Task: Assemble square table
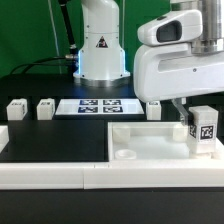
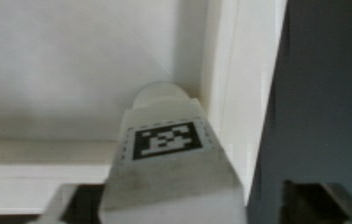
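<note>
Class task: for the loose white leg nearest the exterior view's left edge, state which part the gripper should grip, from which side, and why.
Probably come from above and close on the two flat sides of the leftmost leg: it sits apart from its neighbour on the black table, leaving finger room. The gripper is now closing on another leg.

Bright even light, washed-out whites, soft shadows; wrist view blurred and grainy
</note>
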`<state>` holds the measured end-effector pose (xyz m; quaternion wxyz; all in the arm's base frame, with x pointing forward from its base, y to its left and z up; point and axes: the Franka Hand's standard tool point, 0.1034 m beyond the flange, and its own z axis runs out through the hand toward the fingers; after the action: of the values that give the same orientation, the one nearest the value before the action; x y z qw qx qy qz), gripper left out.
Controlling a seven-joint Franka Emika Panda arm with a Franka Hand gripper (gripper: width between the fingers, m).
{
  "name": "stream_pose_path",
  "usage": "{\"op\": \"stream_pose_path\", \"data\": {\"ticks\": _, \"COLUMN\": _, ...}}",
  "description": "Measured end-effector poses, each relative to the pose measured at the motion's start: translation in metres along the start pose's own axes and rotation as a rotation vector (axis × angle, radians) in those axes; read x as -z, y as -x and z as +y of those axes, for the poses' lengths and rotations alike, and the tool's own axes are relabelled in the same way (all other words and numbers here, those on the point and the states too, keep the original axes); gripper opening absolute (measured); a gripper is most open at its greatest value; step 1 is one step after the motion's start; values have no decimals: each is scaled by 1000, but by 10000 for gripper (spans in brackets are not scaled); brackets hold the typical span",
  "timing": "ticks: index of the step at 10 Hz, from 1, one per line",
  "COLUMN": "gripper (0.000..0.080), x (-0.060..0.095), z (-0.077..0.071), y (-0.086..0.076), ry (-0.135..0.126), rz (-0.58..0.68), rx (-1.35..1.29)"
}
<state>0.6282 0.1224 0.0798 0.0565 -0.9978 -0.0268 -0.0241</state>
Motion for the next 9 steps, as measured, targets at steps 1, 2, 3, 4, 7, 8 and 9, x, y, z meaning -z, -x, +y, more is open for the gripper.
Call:
{"op": "stream_pose_path", "data": {"ticks": 1, "gripper": 308, "x": 0, "z": -1, "y": 0, "ry": -4, "rz": 0, "rx": -121}}
{"op": "stream_pose_path", "data": {"ticks": 2, "gripper": 308, "x": 0, "z": 2, "y": 0, "ry": -1, "rz": 0, "rx": -192}}
{"op": "stream_pose_path", "data": {"ticks": 3, "gripper": 306, "x": 0, "z": 3, "y": 0, "ry": 0, "rz": 0, "rx": -277}}
{"op": "stream_pose_path", "data": {"ticks": 4, "gripper": 306, "x": -1, "z": 2, "y": 1, "ry": 7, "rz": 0, "rx": -406}}
{"op": "stream_pose_path", "data": {"ticks": 7, "gripper": 306, "x": -3, "z": 4, "y": 1, "ry": -36, "rz": 45, "rx": -943}}
{"op": "stream_pose_path", "data": {"ticks": 8, "gripper": 305, "x": -3, "z": 7, "y": 1, "ry": -69, "rz": 32, "rx": -1124}}
{"op": "stream_pose_path", "data": {"ticks": 9, "gripper": 305, "x": -3, "z": 9, "y": 0, "ry": -98, "rz": 19, "rx": -1235}}
